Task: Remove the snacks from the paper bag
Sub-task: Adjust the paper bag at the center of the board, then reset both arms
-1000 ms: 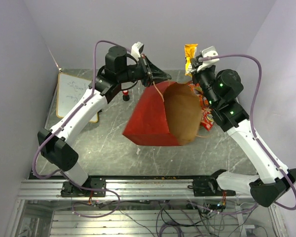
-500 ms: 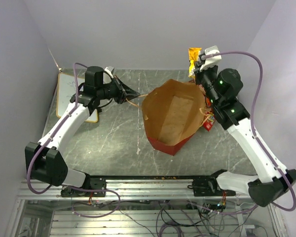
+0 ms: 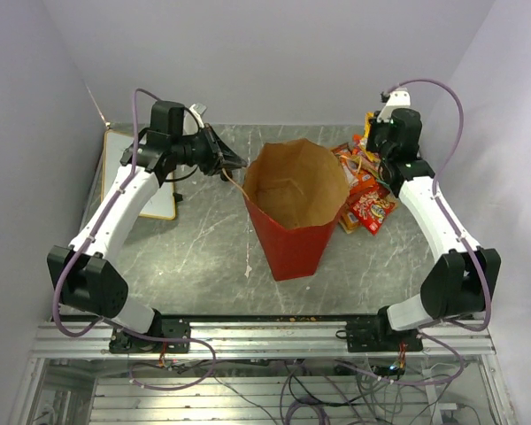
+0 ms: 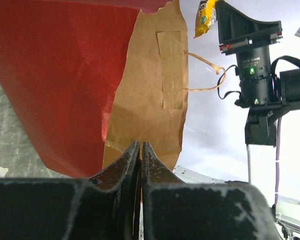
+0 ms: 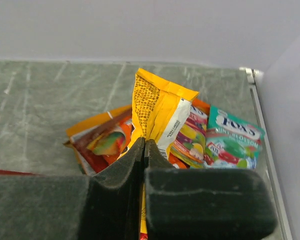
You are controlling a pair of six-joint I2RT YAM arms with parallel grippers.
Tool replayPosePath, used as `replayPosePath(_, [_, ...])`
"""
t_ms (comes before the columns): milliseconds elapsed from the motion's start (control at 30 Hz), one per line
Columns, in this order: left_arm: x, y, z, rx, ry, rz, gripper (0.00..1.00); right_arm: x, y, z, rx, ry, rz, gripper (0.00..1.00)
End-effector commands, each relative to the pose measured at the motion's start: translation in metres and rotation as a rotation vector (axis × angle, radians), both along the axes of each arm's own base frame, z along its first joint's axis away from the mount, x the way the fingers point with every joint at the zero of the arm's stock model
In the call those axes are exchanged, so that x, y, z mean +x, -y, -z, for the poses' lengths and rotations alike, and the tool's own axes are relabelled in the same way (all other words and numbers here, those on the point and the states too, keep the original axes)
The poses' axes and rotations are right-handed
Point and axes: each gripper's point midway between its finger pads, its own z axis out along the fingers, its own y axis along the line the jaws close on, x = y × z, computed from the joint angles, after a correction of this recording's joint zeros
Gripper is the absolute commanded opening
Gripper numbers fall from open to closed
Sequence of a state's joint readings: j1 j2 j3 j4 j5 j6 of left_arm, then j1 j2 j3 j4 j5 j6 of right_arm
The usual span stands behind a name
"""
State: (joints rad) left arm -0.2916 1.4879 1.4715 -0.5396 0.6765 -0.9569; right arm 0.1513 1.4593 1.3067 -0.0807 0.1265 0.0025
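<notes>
The paper bag [image 3: 288, 243] stands upright mid-table, red outside, its brown inside [image 3: 296, 181] open to the top camera. My left gripper [image 3: 238, 165] is at the bag's left rim, jaws pressed together on its thin handle; the left wrist view [image 4: 141, 145] shows the bag's wall [image 4: 65, 75] close ahead. My right gripper [image 3: 374, 147] is shut on a yellow packet [image 5: 160, 107] and holds it just over a pile of snacks [image 3: 363, 199] right of the bag. The pile has an orange-red packet [image 5: 102, 142] and a green Fox's packet [image 5: 235, 140].
A whiteboard [image 3: 133, 173] lies at the table's left edge. Grey walls close in on the left, back and right. Crumbs [image 3: 292, 315] lie along the front edge by the metal rail.
The bag has gone from lying tilted to standing upright. My left gripper pulled back left with the handle. My right gripper came down with the yellow packet to the pile.
</notes>
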Motion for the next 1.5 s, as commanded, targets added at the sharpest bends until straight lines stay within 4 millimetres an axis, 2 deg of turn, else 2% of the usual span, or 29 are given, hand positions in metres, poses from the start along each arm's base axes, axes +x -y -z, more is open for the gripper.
replayPosePath(0, [-0.001,-0.006,0.0,0.042,0.011,0.031,0.17,0.008,0.008,0.041,0.027,-0.089,0.018,0.0])
replayPosePath(100, [-0.003,-0.008,-0.001,0.052,0.017,0.036,0.25,0.006,0.014,0.093,-0.002,-0.204,0.038,0.0])
replayPosePath(167, [-0.004,-0.01,-0.006,0.053,0.033,0.039,0.32,0.005,0.015,0.116,0.001,-0.228,0.02,0.0])
replayPosePath(200, [-0.004,-0.011,-0.009,0.054,0.041,0.04,0.38,0.005,0.015,0.125,0.001,-0.23,0.009,0.0])
replayPosePath(267, [-0.006,-0.013,-0.016,0.055,0.058,0.046,0.6,0.003,0.022,0.144,-0.007,-0.262,0.023,0.0])
replayPosePath(367, [-0.006,-0.018,-0.023,0.073,0.079,0.044,0.79,-0.001,0.032,0.164,-0.028,-0.308,0.043,0.0])
replayPosePath(467, [-0.009,-0.025,-0.034,0.095,0.113,0.034,1.0,-0.006,0.034,0.176,-0.05,-0.333,0.03,0.0])
replayPosePath(600, [-0.017,-0.032,-0.053,0.121,0.163,0.038,0.99,-0.013,0.03,0.185,-0.02,-0.365,0.03,0.02])
replayPosePath(700, [-0.022,-0.046,-0.06,0.196,0.189,0.022,1.0,-0.019,0.027,0.185,0.011,-0.412,0.032,0.19])
replayPosePath(833, [-0.036,-0.068,-0.063,0.3,0.217,0.006,1.0,-0.031,0.015,0.155,0.03,-0.39,-0.028,0.33])
replayPosePath(933, [-0.044,-0.075,-0.067,0.303,0.234,-0.012,1.0,-0.045,0.011,0.127,0.029,-0.364,-0.035,0.54])
replayPosePath(967, [-0.044,-0.077,-0.07,0.302,0.241,-0.025,0.99,-0.05,0.01,0.117,0.021,-0.353,-0.042,0.67])
replayPosePath(1000, [-0.044,-0.08,-0.073,0.304,0.255,-0.04,0.99,-0.055,0.005,0.102,0.011,-0.327,-0.063,0.93])
replayPosePath(1033, [-0.043,-0.084,-0.076,0.312,0.267,-0.063,0.99,-0.06,0.001,0.087,-0.009,-0.298,-0.091,0.99])
replayPosePath(1133, [-0.036,-0.101,-0.086,0.362,0.303,-0.156,0.99,-0.074,-0.012,0.032,0.023,-0.188,-0.102,1.0])
replayPosePath(1233, [-0.032,-0.114,-0.099,0.39,0.337,-0.235,0.99,-0.095,-0.013,-0.016,0.211,-0.138,-0.018,1.0])
replayPosePath(1367, [-0.035,-0.127,-0.115,0.41,0.397,-0.32,0.99,-0.143,-0.03,-0.087,0.448,-0.014,-0.081,1.0])
replayPosePath(1467, [-0.044,-0.143,-0.13,0.442,0.427,-0.408,0.99,-0.171,-0.043,-0.115,0.637,0.04,-0.134,1.0])
